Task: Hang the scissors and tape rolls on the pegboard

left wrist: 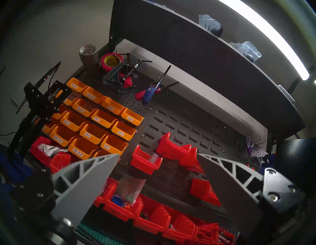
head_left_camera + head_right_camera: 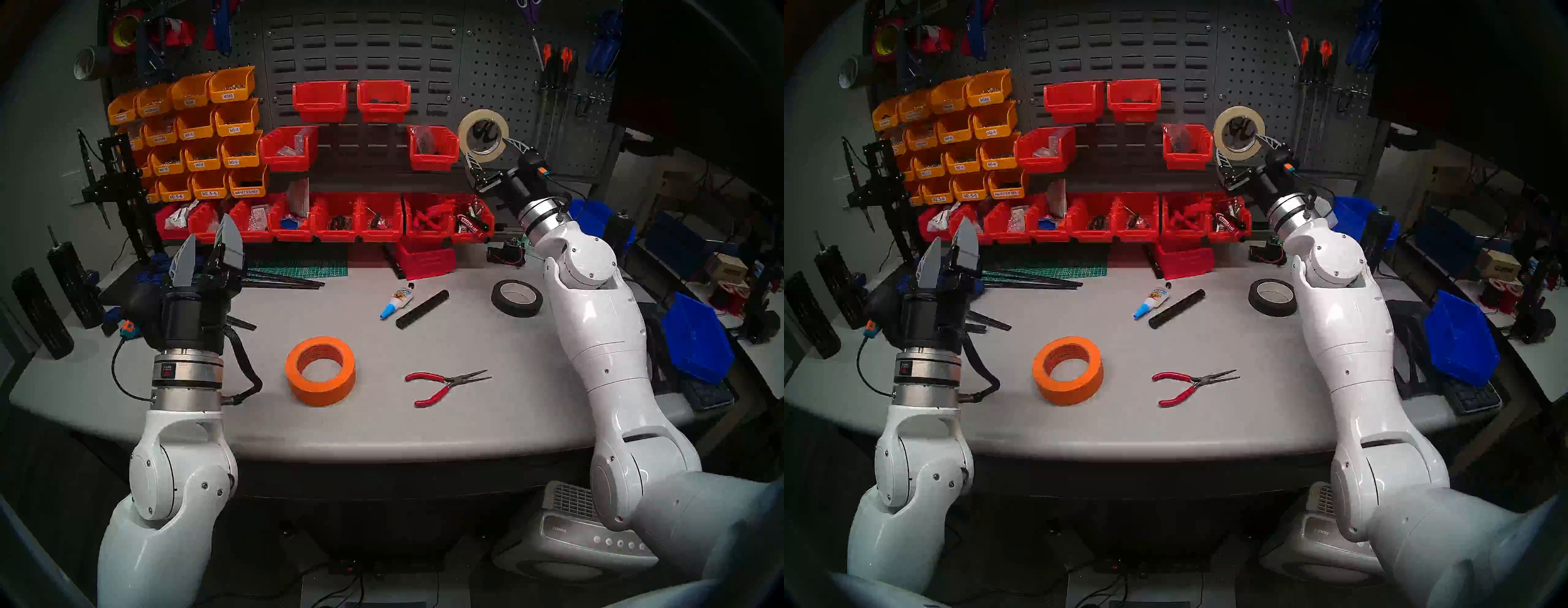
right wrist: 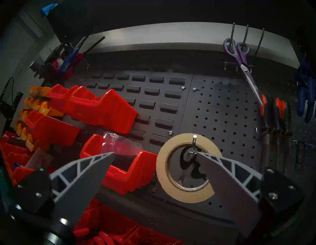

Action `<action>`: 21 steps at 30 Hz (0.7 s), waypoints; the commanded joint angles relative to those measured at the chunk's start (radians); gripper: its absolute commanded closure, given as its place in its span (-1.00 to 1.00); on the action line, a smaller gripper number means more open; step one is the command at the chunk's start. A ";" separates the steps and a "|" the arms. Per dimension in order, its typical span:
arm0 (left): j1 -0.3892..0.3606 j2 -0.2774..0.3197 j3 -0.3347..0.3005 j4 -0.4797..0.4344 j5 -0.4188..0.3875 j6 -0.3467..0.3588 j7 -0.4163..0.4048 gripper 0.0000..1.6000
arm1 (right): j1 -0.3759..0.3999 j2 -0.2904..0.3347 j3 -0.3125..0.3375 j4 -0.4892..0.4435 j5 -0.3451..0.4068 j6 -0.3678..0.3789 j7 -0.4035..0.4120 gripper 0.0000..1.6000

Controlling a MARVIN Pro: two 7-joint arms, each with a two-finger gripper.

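Observation:
The cream tape roll (image 2: pixel 483 114) (image 3: pixel 162 164) hangs on a metal hook (image 3: pixel 194 142) of the pegboard (image 2: pixel 496 63) (image 3: pixel 222 119). Through its ring show the black loop handles of the scissors (image 2: pixel 483 130) (image 3: pixel 185 157), hanging on the same hook. My right gripper (image 2: pixel 486 147) (image 3: pixel 155 153) is open just in front of the ring, one finger across its right side, holding nothing. The orange tape roll (image 2: pixel 322 390) (image 2: pixel 1068 390) lies flat on the table's front middle. My left gripper (image 2: pixel 208 225) (image 1: pixel 158 154) is open and empty, raised over the table's left side.
Red-handled pliers (image 2: pixel 441 384) lie right of the orange roll. A black tape roll (image 2: pixel 516 298), a glue bottle (image 2: pixel 396 301) and a black rod (image 2: pixel 422 308) lie farther back. A red bin (image 3: pixel 119 171) hangs left of the cream ring. Purple scissors (image 3: pixel 239 54) hang higher up.

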 commanded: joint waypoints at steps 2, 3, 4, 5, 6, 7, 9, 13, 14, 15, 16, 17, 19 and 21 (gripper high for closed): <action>-0.012 -0.001 -0.002 -0.029 0.000 -0.008 -0.004 -1.00 | -0.056 -0.007 0.029 -0.129 0.032 -0.033 -0.003 -1.00; -0.012 -0.001 -0.002 -0.029 0.000 -0.008 -0.004 -1.00 | -0.064 -0.007 0.031 -0.139 0.034 -0.033 -0.003 -1.00; -0.012 -0.001 -0.002 -0.029 0.000 -0.009 -0.004 -1.00 | -0.071 -0.008 0.034 -0.147 0.036 -0.034 -0.002 -1.00; -0.012 -0.001 -0.002 -0.029 0.000 -0.009 -0.004 -1.00 | -0.088 -0.011 0.037 -0.173 0.036 -0.027 -0.007 -1.00; -0.012 -0.001 -0.002 -0.029 0.000 -0.009 -0.004 -1.00 | -0.090 -0.014 0.024 -0.174 0.044 -0.019 0.012 -1.00; -0.012 -0.001 -0.002 -0.029 0.000 -0.009 -0.004 -1.00 | -0.090 -0.014 0.024 -0.174 0.044 -0.019 0.012 -1.00; -0.012 -0.001 -0.002 -0.029 0.000 -0.009 -0.004 -1.00 | -0.106 -0.031 -0.010 -0.197 0.052 -0.005 0.037 -1.00; -0.012 -0.001 -0.002 -0.028 0.000 -0.008 -0.004 -1.00 | -0.131 -0.050 -0.055 -0.238 0.069 0.019 0.070 -1.00; -0.012 -0.001 -0.002 -0.028 0.000 -0.008 -0.004 -1.00 | -0.144 -0.051 -0.067 -0.261 0.075 0.034 0.080 -1.00; -0.012 -0.001 -0.002 -0.028 0.000 -0.008 -0.004 -1.00 | -0.144 -0.052 -0.078 -0.265 0.076 0.039 0.088 -1.00; -0.012 -0.001 -0.002 -0.028 0.000 -0.008 -0.004 -1.00 | -0.144 -0.052 -0.078 -0.265 0.076 0.039 0.088 -1.00; -0.012 -0.001 -0.002 -0.028 0.000 -0.008 -0.004 -1.00 | -0.153 -0.054 -0.089 -0.284 0.079 0.050 0.095 -1.00; -0.012 -0.001 -0.002 -0.028 0.000 -0.008 -0.004 -1.00 | -0.173 -0.054 -0.110 -0.324 0.091 0.087 0.112 -1.00; -0.012 -0.001 -0.002 -0.028 0.000 -0.008 -0.004 -1.00 | -0.179 -0.048 -0.121 -0.335 0.096 0.112 0.125 -1.00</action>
